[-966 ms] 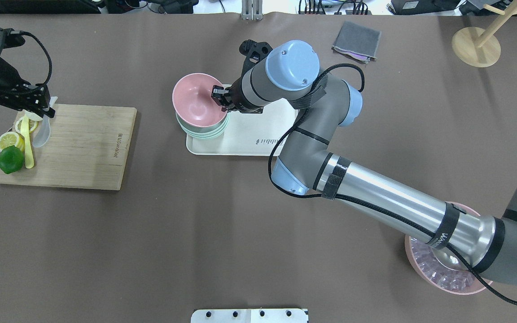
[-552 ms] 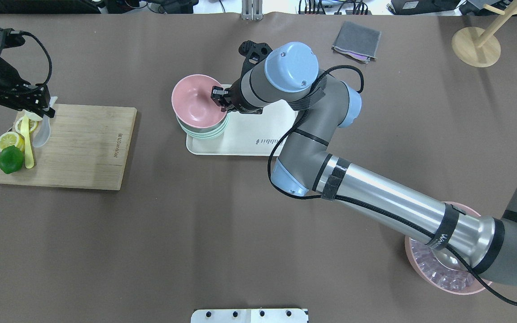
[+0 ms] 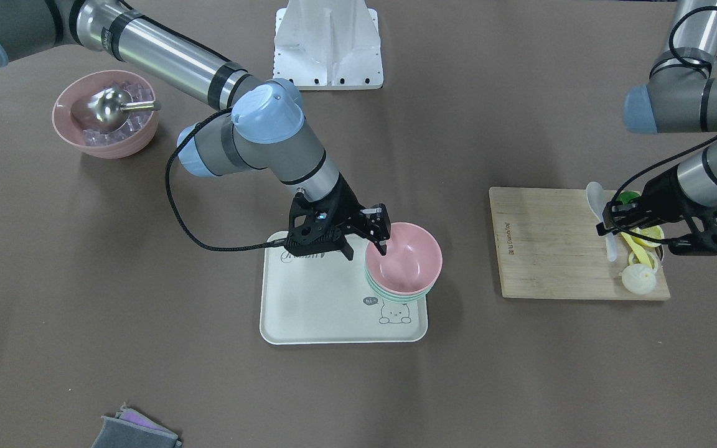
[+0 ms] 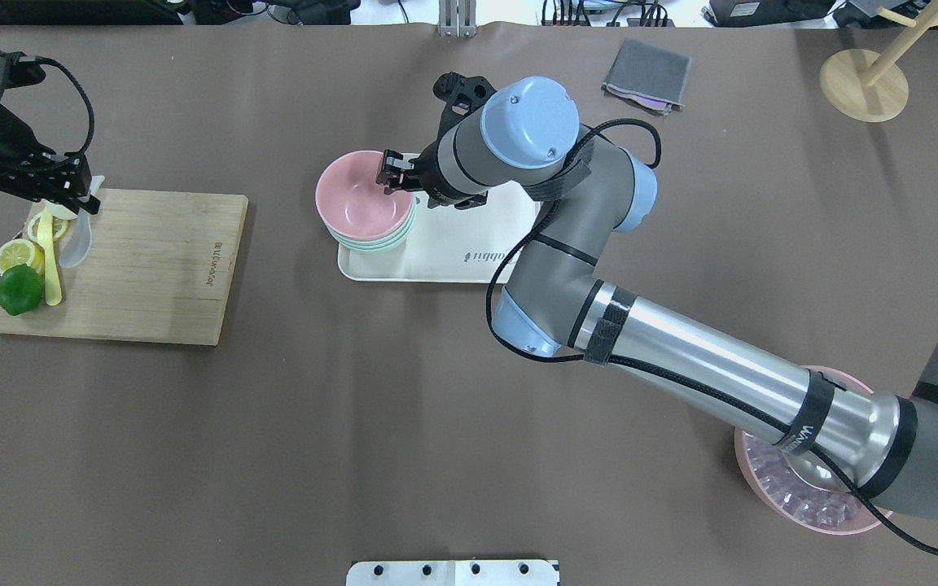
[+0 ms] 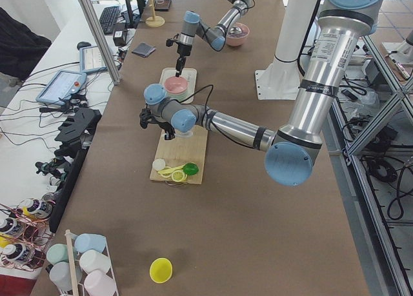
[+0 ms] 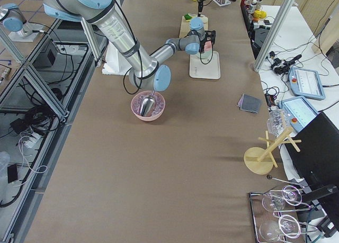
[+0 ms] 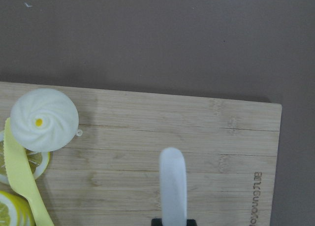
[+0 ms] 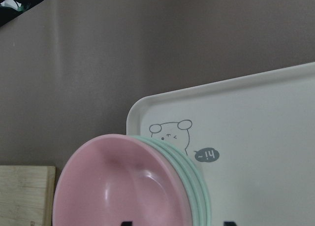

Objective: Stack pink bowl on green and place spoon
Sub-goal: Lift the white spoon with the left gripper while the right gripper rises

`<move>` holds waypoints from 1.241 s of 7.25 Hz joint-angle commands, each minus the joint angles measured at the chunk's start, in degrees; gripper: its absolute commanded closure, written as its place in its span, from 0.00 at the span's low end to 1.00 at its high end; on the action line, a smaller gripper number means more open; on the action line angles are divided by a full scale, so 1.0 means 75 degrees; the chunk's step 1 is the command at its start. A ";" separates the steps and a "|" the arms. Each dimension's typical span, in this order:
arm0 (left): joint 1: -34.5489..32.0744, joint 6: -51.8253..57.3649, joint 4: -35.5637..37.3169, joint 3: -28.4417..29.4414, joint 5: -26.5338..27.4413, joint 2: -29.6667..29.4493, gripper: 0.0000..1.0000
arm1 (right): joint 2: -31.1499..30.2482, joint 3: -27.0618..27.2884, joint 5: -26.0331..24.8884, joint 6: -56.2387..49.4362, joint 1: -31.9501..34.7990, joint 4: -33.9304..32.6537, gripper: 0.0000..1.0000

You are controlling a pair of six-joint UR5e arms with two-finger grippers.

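Note:
The small pink bowl (image 4: pixel 359 203) sits nested on the stack of mint-green bowls (image 4: pixel 371 244) at the left end of the cream tray (image 4: pixel 453 252). My right gripper (image 4: pixel 394 172) is open, and its fingers straddle the pink bowl's (image 3: pixel 405 258) rim on the tray side. In the right wrist view the pink bowl (image 8: pixel 113 186) lies level on the green rims (image 8: pixel 197 186). My left gripper (image 4: pixel 70 199) is shut on the white spoon's (image 4: pixel 76 244) handle over the cutting board's far left end. The spoon's bowl (image 7: pixel 173 181) points out over the board.
A wooden cutting board (image 4: pixel 151 268) holds a lime (image 4: pixel 19 289), lemon slices (image 4: pixel 17 254), a yellow utensil (image 4: pixel 50 260) and a white bun (image 7: pixel 44 118). A ribbed pink bowl with ice and a metal scoop (image 3: pixel 106 115) stands under my right arm. A grey cloth (image 4: pixel 646 73) lies at the far edge.
The pink bowl has dropped from a raised, tilted hold to sit level in the green stack. My right gripper has opened and shifted slightly. My left gripper has hardly moved.

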 commanded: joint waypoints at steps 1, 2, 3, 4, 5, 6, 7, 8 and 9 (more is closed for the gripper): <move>0.0000 -0.0123 0.0087 -0.0091 -0.0048 -0.0455 1.00 | -0.0029 0.0043 0.0043 -0.0094 0.0080 -0.0017 0.00; 0.0012 -0.0437 0.0053 -0.0080 -0.0048 -0.0899 1.00 | -0.0041 0.0078 0.0113 -0.0246 0.0208 -0.0017 0.00; 0.0047 -0.1148 -0.0028 -0.0091 -0.0048 -0.1333 1.00 | -0.0204 0.0241 0.0427 -0.0340 0.0372 -0.0028 0.00; 0.0047 -0.1596 -0.0041 -0.0173 -0.0048 -0.1651 1.00 | -0.0600 0.0614 0.0941 -0.0504 0.0629 -0.0052 0.00; 0.0140 -0.1948 -0.0458 -0.0290 -0.0048 -0.1712 1.00 | -0.1103 0.1058 0.1213 -0.0772 0.0840 -0.0064 0.00; 0.0361 -0.2474 -0.1333 -0.0233 0.0010 -0.1724 1.00 | -0.1525 0.1364 0.1587 -0.1065 0.1074 -0.0075 0.00; 0.0723 -0.2955 -0.2107 -0.0081 0.0254 -0.1782 1.00 | -0.1808 0.1483 0.1846 -0.1288 0.1193 -0.0052 0.00; 0.1179 -0.3308 -0.2567 0.0025 0.1034 -0.1992 1.00 | -0.2031 0.1577 0.1999 -0.1441 0.1321 -0.0040 0.00; 0.1659 -0.3508 -0.2781 0.0327 0.2004 -0.2365 1.00 | -0.2254 0.1694 0.2163 -0.1582 0.1404 -0.0040 0.00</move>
